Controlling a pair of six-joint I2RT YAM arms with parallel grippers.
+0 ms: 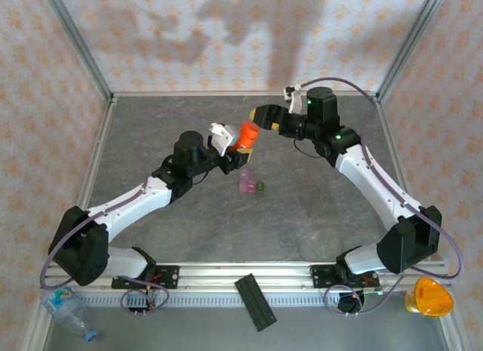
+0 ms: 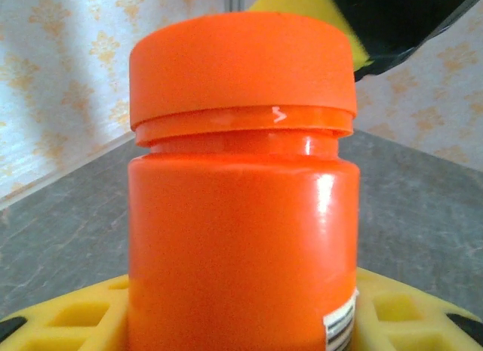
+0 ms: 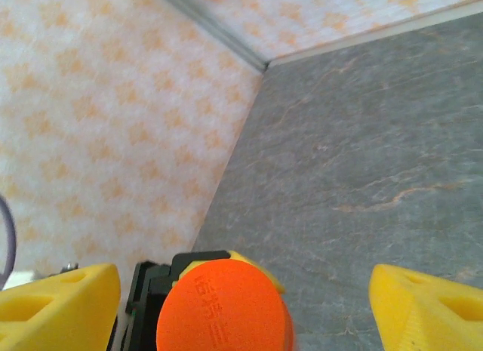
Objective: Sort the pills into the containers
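Left gripper (image 2: 240,321) clamped on bottle (image 2: 241,230); right gripper (image 3: 243,302) jaws apart; centre them over cap (image 2: 241,68) before closing.

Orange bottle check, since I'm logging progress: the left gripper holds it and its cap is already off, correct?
Not quite. The left gripper does hold the orange bottle, but its cap is still on, as the left wrist view shows.

The left arm (image 1: 132,200) and right arm (image 1: 375,183) are stretching inward toward each other. The left gripper (image 1: 238,146) is clamping a bottle (image 1: 247,133). The right gripper (image 1: 266,117) is facing it, fingers spread wide.
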